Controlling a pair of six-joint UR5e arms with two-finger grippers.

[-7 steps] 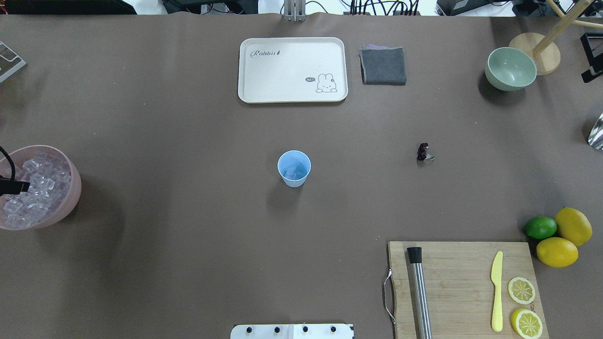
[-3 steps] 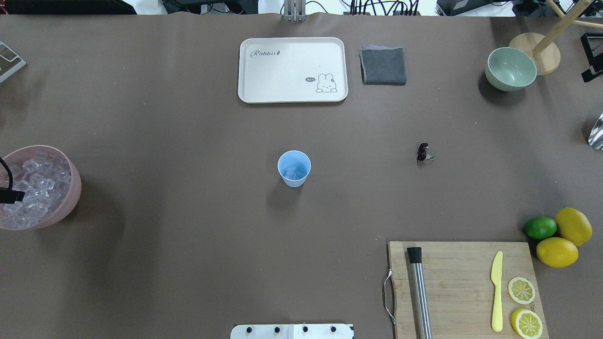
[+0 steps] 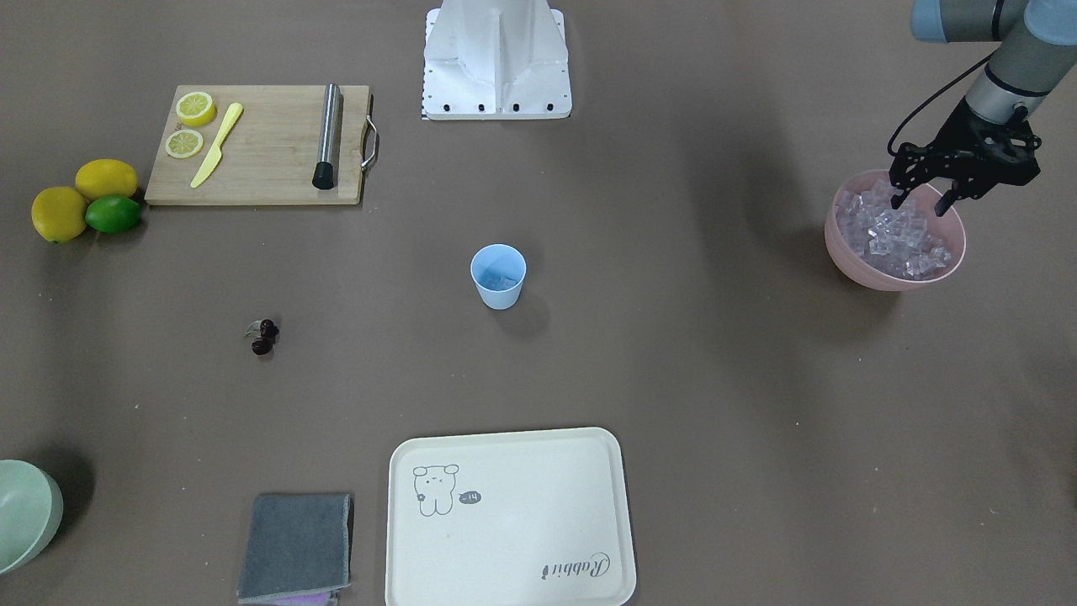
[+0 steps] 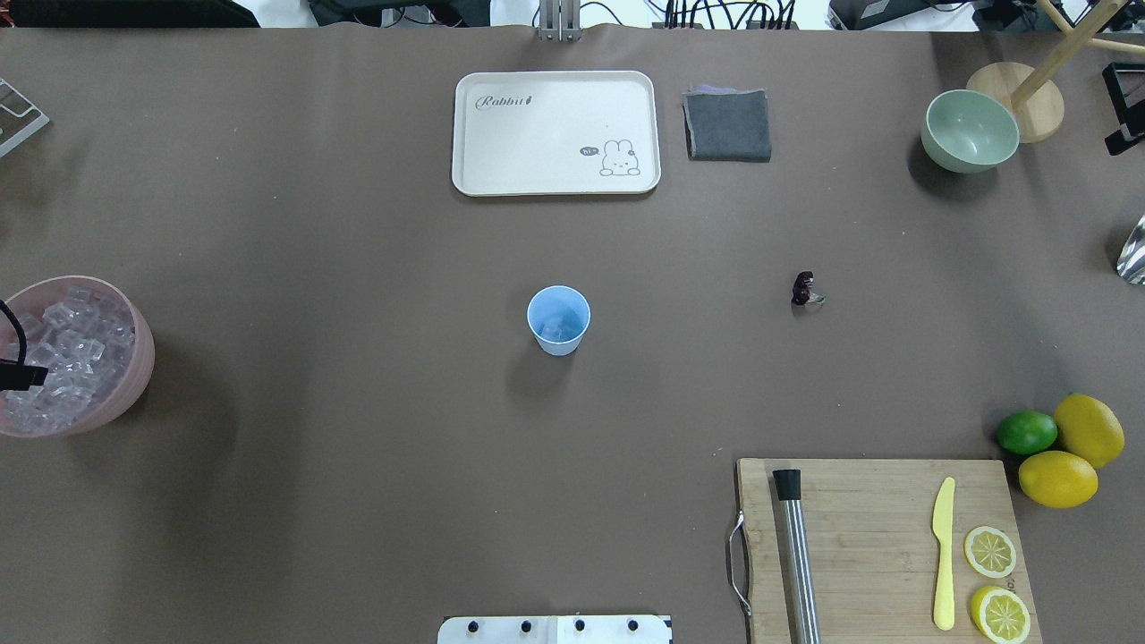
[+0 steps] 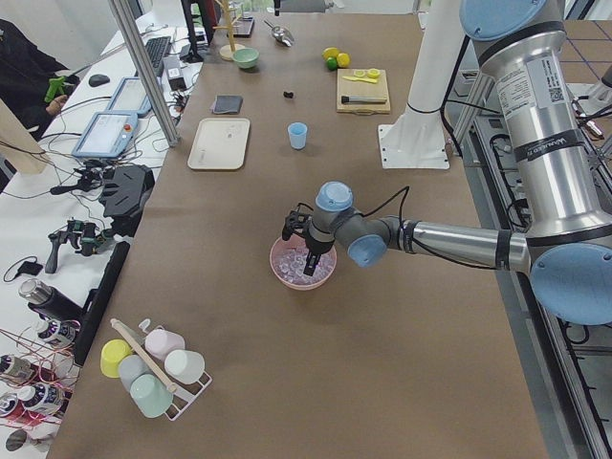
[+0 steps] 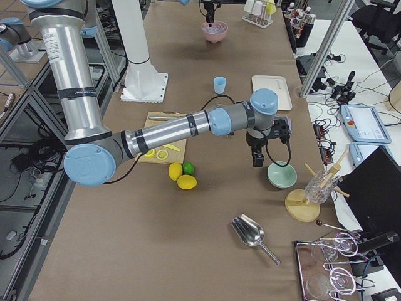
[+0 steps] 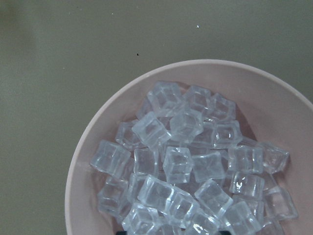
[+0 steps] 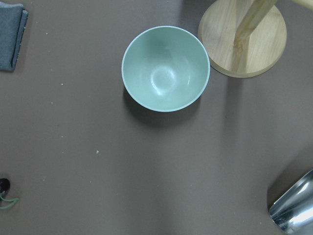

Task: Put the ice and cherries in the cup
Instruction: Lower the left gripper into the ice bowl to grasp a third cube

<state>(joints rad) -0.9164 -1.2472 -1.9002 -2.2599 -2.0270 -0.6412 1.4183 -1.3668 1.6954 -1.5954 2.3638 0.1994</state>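
Observation:
The light blue cup [image 4: 558, 319] stands upright mid-table, with clear ice in its bottom; it also shows in the front view [image 3: 498, 275]. The ice [image 7: 181, 161] fills the pink bowl [image 3: 892, 282] at the table's left end. My left gripper [image 3: 919, 204] is open and empty, its fingertips just above the ice pile. The dark cherries [image 4: 804, 289] lie on the table right of the cup, and show at the edge of the right wrist view [image 8: 4, 185]. My right gripper [image 6: 257, 160] hangs high near the pale green bowl [image 8: 165, 68]; it is open.
A cream tray [image 4: 555, 132] and a grey cloth [image 4: 728, 125] lie at the far side. A cutting board [image 4: 877, 546] with muddler, knife and lemon slices lies near right, beside lemons and a lime [image 4: 1026, 432]. A wooden stand [image 8: 242, 39] and a metal scoop [image 8: 293, 210] are near the green bowl.
My left gripper has shifted slightly toward the bottom edge of the overhead view, over the pink bowl. Cup and cherries have not moved.

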